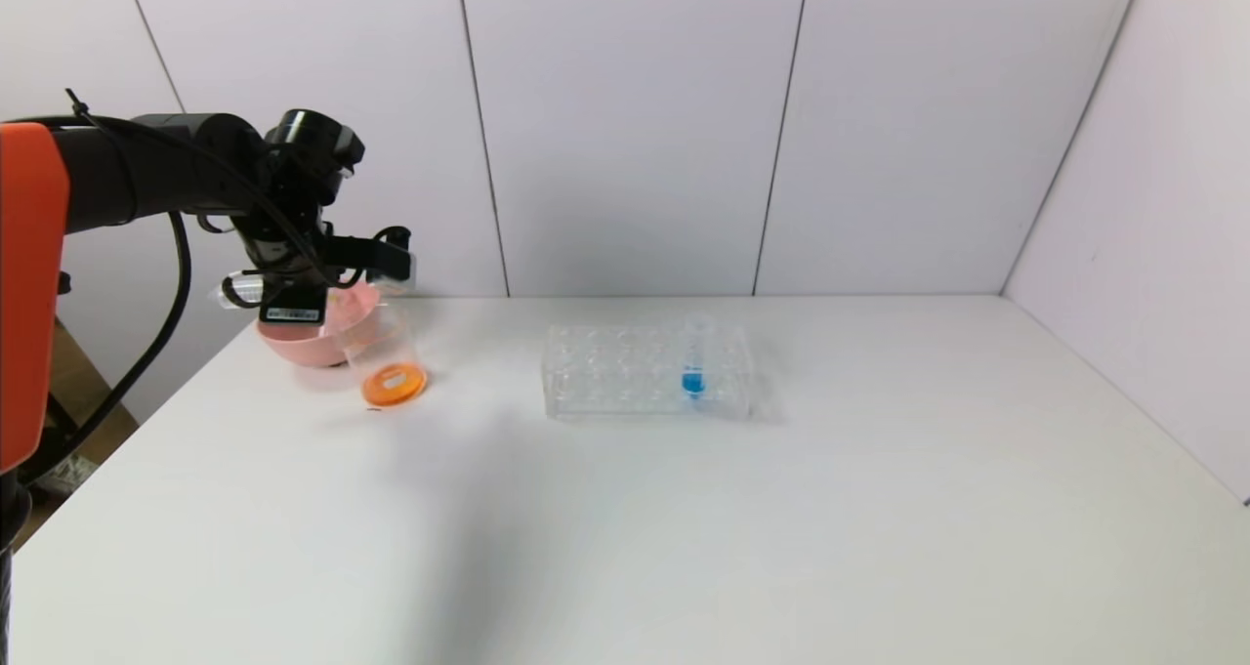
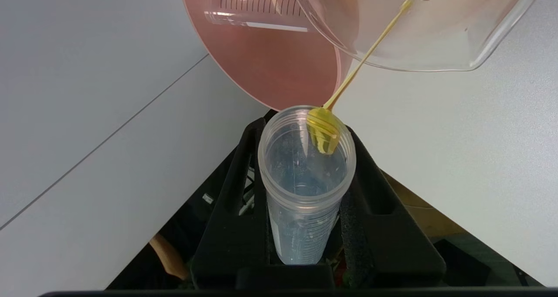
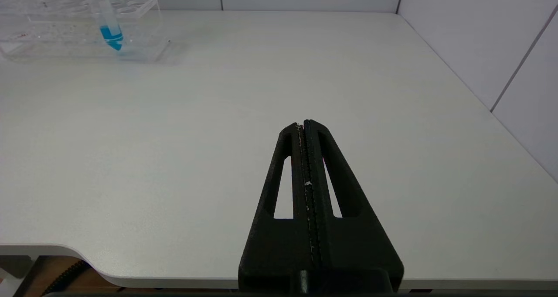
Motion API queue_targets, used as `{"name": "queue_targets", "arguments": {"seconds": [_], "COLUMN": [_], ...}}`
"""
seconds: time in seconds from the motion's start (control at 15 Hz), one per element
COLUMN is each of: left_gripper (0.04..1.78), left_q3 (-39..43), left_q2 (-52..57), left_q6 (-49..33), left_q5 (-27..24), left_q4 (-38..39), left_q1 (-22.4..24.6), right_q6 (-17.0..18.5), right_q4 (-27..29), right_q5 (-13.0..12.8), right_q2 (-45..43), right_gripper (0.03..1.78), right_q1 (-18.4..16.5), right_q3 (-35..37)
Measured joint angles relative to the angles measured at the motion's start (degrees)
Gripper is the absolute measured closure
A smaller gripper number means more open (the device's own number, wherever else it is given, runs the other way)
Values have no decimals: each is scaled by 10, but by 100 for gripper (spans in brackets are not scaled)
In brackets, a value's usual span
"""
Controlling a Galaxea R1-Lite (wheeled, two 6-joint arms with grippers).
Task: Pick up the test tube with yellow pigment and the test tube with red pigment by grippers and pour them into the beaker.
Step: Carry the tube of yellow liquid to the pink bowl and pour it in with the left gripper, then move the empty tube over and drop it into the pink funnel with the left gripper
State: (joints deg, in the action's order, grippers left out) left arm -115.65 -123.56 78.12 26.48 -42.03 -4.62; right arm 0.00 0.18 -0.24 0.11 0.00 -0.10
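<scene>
My left gripper is shut on the test tube with yellow pigment, tipped mouth-down. A thin yellow stream runs from its rim into the beaker. In the head view the beaker stands by the pink bowl and holds orange liquid at its bottom. No tube with red liquid shows. An empty clear tube lies in the pink bowl. My right gripper is shut and empty above the table's front right, out of the head view.
The pink bowl sits at the table's far left, touching the beaker. A clear many-holed rack stands mid-table with a blue-liquid tube upright in it.
</scene>
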Motion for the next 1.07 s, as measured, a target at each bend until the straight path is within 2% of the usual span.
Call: {"name": "queue_targets", "arguments": {"seconds": [0.8, 1.07], "left_gripper": [134, 134], "left_q3": [0, 0], "left_q2": [0, 1], "left_q6": [9, -19], "left_q5": [11, 3], "left_q4": [0, 18], "left_q1": [-4, -4], "right_q6": [0, 0], "right_q4": [0, 0], "right_q5": [0, 0], "right_q2": [0, 0], "right_gripper": [170, 170], "right_q1": [0, 0], "right_q3": [0, 0]}}
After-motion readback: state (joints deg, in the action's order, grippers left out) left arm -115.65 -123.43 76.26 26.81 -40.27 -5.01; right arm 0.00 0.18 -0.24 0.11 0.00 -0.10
